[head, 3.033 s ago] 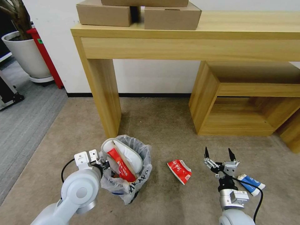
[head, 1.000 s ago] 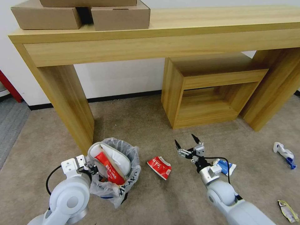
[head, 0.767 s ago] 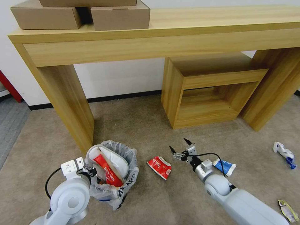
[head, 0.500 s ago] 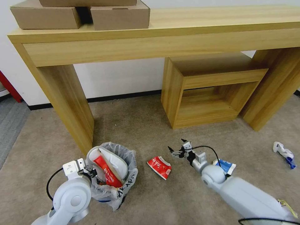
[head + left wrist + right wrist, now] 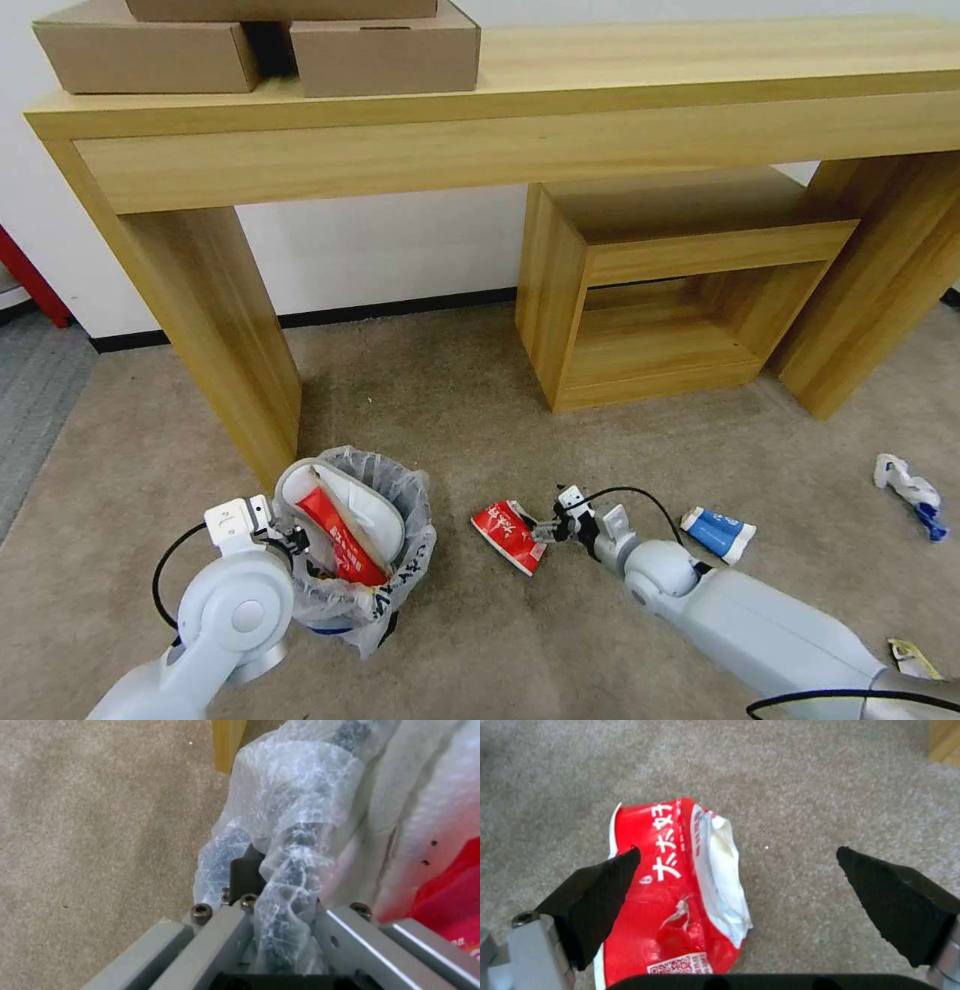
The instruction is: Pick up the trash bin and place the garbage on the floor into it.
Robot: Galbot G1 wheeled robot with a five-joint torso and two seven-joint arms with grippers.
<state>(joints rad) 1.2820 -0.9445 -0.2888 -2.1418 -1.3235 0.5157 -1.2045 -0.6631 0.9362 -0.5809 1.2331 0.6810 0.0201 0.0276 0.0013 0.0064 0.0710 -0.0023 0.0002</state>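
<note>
Right gripper (image 5: 737, 870) spread wide above the red carton (image 5: 511, 535) on the carpet (image 5: 480, 400)
Left gripper (image 5: 272, 915) clamps the bin (image 5: 345, 545) rim; bin at carton's 9 o'clock.

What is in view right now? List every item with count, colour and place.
Small round black trash bin with crinkly white liner: one, on the carpet by the left table leg, holding a white slipper and a red packet.
Red-white carton: one, on the beige carpet between bin and right gripper.
Blue-white packet: one, right of the carton.
White-blue crumpled litter: one, far right.
Yellowish wrapper: one, lower right.
Light wooden table: one, with a wooden shelf cube beneath.
Brown cardboard boxes: three, stacked on the table.
Left gripper: shut on the bin's rim.
Right gripper: open, over the carton.
</note>
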